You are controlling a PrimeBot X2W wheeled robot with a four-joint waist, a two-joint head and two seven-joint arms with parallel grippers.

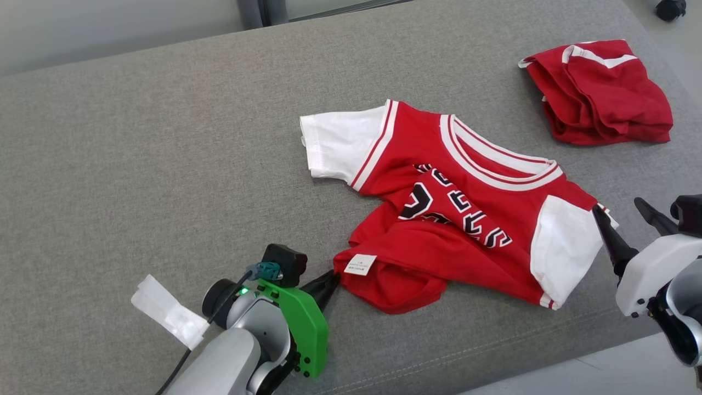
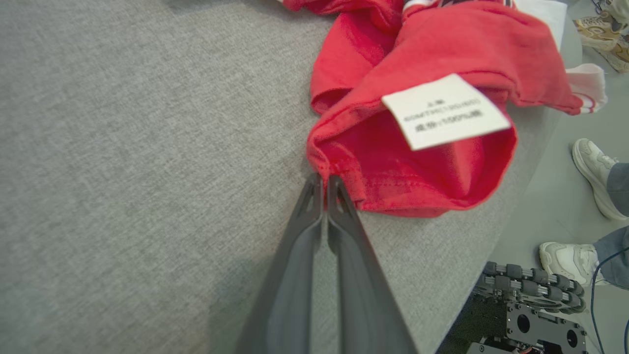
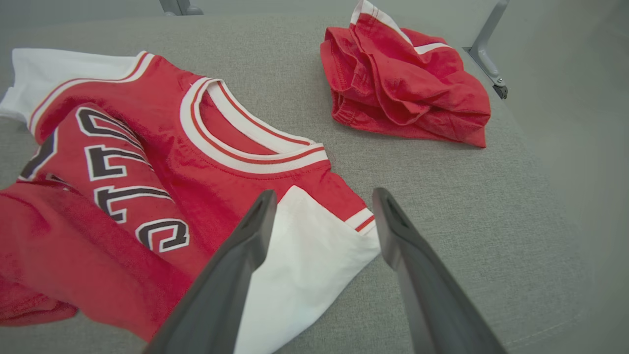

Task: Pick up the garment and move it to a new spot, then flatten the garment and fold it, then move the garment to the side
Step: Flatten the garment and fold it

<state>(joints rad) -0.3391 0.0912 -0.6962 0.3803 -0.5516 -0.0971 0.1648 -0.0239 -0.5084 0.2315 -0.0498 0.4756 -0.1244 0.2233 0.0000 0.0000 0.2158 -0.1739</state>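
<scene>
Two red garments lie on the grey cloth-covered table (image 1: pixel 137 164). The larger is a red shirt (image 1: pixel 422 159) with white sleeves and a striped white collar. It lies front up at the middle of the table, reaching toward the near edge and the right. Its collar points far and right, and its lower part is rumpled and folded up over the black-and-white print. The hem is turned over at the near left. The smaller garment, a folded red bundle (image 1: pixel 603 93) with white trim, sits at the far right corner, apart from the shirt.

At the near left, the left tool (image 2: pixel 325 183) lies low on the table with its two dark fingers pressed together, pinching the shirt's hem corner. At the near right, the right tool (image 3: pixel 324 196) has its fingers spread wide over the shirt's near sleeve (image 3: pixel 304 265). They do not touch the cloth.

A white label (image 2: pixel 444 112) with blurred print sticks out of the upturned hem, just beyond the left tool's tips. A person's pale shoes (image 2: pixel 592 174) stand on the floor beside the table.
</scene>
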